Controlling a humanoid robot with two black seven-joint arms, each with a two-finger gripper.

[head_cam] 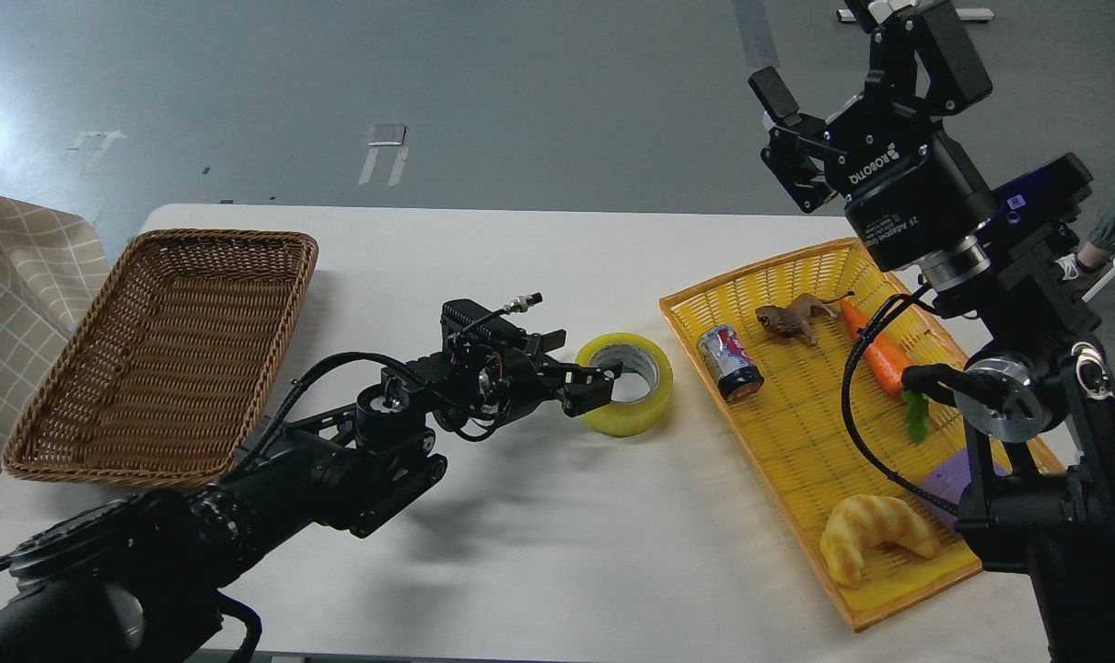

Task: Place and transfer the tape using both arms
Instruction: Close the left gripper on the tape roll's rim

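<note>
The tape, a yellow translucent roll with a grey-white core, lies flat on the white table near its middle. My left gripper reaches in from the left and sits at the roll's left wall. One finger is inside the core and the other outside, with the jaws still wide open, only starting to close. My right gripper is raised high over the table's back right, open and empty, well apart from the tape.
A brown wicker basket stands at the left. A yellow tray at the right holds a small printed can, a toy animal, a carrot, a croissant and a purple block. Checked cloth hangs at far left.
</note>
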